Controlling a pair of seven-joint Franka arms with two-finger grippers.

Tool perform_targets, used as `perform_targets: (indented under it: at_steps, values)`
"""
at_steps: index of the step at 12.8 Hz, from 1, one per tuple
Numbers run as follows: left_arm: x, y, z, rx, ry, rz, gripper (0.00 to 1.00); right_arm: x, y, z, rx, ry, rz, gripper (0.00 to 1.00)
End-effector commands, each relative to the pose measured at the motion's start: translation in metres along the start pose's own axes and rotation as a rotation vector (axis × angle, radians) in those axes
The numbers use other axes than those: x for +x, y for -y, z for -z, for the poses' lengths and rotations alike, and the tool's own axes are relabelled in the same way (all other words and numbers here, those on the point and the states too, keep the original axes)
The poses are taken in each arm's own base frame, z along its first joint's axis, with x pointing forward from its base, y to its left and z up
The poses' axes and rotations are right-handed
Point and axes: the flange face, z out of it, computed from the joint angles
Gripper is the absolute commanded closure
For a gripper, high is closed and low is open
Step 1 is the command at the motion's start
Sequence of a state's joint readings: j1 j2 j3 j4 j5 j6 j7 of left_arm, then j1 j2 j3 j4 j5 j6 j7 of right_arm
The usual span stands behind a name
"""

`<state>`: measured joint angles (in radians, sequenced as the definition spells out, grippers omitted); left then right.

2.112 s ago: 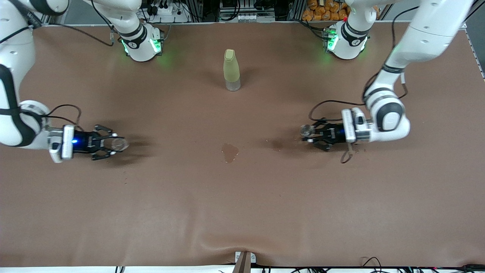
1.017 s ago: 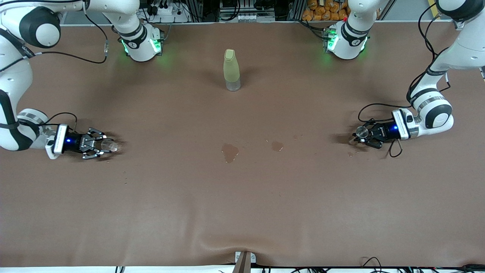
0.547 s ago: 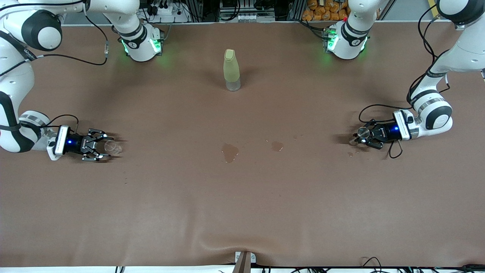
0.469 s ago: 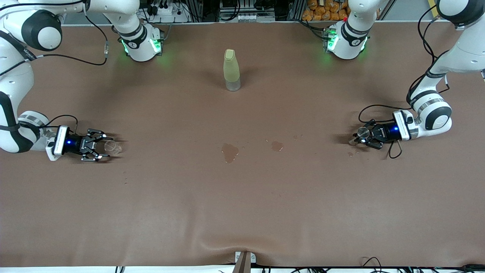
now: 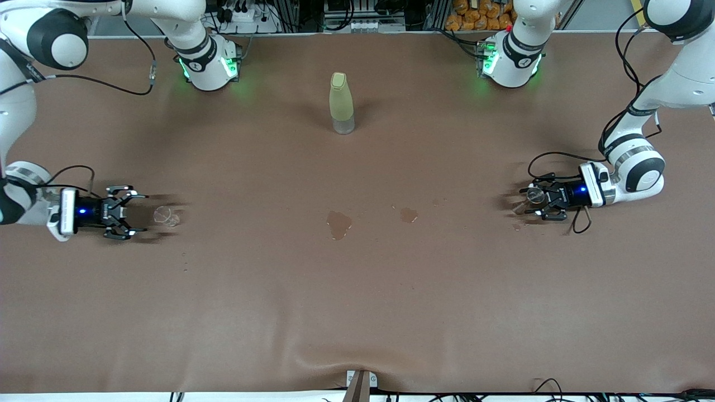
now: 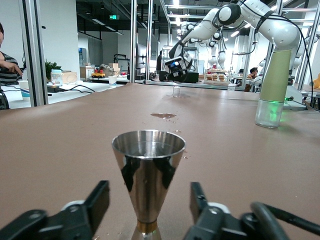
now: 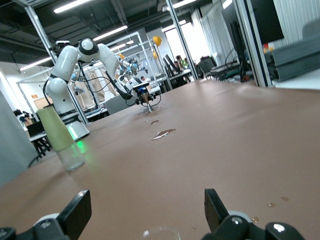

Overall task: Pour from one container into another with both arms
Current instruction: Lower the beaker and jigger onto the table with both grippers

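Observation:
The tiny clear glass cup (image 5: 166, 216) stands on the brown table toward the right arm's end. My right gripper (image 5: 139, 213) is low over the table just short of it, open, with nothing between its fingers. Only the cup's rim (image 7: 161, 233) shows in the right wrist view, below the spread fingers (image 7: 79, 209). The silvery hourglass jigger (image 5: 534, 195) stands upright toward the left arm's end. My left gripper (image 5: 530, 196) is open around it. In the left wrist view the jigger (image 6: 148, 172) stands between the fingers (image 6: 98, 200), clear of both.
A tall pale yellow-green bottle (image 5: 341, 103) stands at mid-table near the arms' bases. Two wet patches (image 5: 338, 224) (image 5: 409, 214) and small drops mark the brown table (image 5: 357, 312) between the cup and the jigger.
Both arms carried their vessels outward from the middle and set them down. The right gripper opened and drew back from the cup. The left gripper opened around the jigger.

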<state>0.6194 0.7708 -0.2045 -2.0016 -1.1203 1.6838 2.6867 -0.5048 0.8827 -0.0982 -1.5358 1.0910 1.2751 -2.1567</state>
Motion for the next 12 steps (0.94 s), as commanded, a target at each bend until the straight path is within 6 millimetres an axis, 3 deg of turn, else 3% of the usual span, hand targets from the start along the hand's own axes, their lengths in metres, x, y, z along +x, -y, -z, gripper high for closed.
perform_targets:
  at_steps: [1,3,5,7,10,12]
  values:
    - [0.000,0.000,0.007,-0.027,-0.006,-0.006,0.00,0.079,0.004,0.012,0.001,0.101,-0.187,0.00]
    - [0.008,0.010,0.025,-0.052,0.042,-0.046,0.00,0.148,0.005,-0.006,-0.014,0.200,-0.264,0.00]
    - [0.019,0.020,0.056,-0.085,0.115,-0.063,0.00,0.221,0.016,-0.021,-0.126,0.296,-0.369,0.00]
    - [0.028,0.027,0.092,-0.106,0.171,-0.079,0.00,0.281,0.027,-0.054,-0.230,0.392,-0.459,0.00]
    - [0.040,0.011,0.139,-0.128,0.221,-0.062,0.00,0.343,0.046,-0.100,-0.396,0.489,-0.638,0.00]
    - [0.068,0.013,0.155,-0.136,0.266,-0.071,0.00,0.369,0.057,-0.133,-0.528,0.574,-0.718,0.00]
